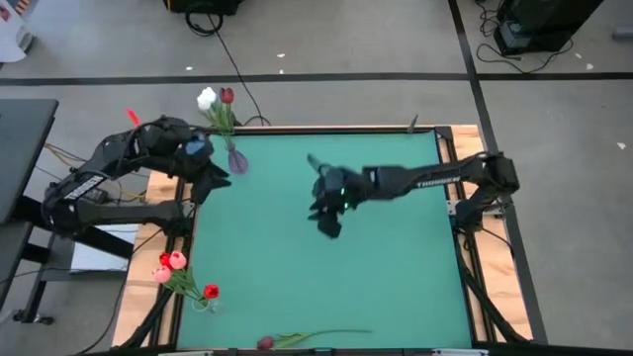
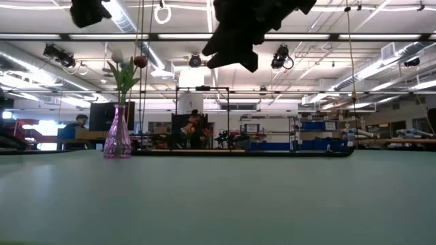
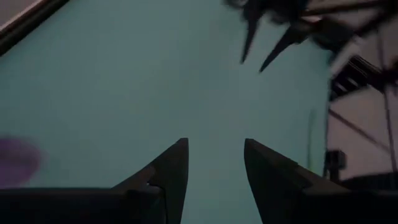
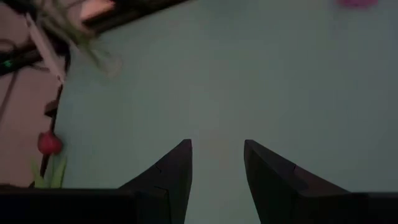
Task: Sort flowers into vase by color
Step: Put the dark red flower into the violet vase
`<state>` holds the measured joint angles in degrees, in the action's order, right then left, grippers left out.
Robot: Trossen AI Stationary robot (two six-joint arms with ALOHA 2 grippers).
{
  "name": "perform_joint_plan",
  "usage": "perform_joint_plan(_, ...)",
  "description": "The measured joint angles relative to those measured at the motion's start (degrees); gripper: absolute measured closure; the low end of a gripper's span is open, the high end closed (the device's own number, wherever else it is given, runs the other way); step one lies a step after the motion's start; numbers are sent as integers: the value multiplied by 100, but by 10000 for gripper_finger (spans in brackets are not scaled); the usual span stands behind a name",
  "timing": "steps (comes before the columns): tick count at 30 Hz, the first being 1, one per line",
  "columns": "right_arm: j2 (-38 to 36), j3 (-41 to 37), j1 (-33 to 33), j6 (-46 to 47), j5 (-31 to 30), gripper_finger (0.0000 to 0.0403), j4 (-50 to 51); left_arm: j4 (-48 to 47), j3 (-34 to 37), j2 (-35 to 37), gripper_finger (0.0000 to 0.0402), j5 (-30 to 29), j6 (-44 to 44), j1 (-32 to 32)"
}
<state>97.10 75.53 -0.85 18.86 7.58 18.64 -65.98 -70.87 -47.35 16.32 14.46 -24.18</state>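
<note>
A purple glass vase (image 1: 237, 160) stands at the table's far left and holds a white tulip (image 1: 206, 97) and a dark red tulip (image 1: 226, 95). The low view shows the vase (image 2: 117, 141) upright on its base. At the near left edge stands a bunch of pink tulips (image 1: 172, 263) and a red tulip (image 1: 211, 292). One dark red tulip (image 1: 297, 339) lies flat along the near edge. My left gripper (image 3: 214, 162) hovers open just nearer than the purple vase. My right gripper (image 4: 217, 162) hovers open over the table's middle (image 1: 328, 222), slanting down.
The green table top (image 1: 396, 287) lies bare on its right half and in the middle. A wooden frame (image 1: 475, 297) runs round it. Both arms hang well above the surface in the low view. People sit at desks in the room beyond.
</note>
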Motion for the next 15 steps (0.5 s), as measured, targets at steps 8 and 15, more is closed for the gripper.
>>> perform_joint_plan(8, 898, -3, 1144, 522, -725, 249, -891, 666, 0, -24, 242, 289, -114, 1336)
perform_joint_plan(15, 1628, -9, 2103, 144, -1084, 249, -1340, 1214, 0, -401, 242, 290, -355, 2397)
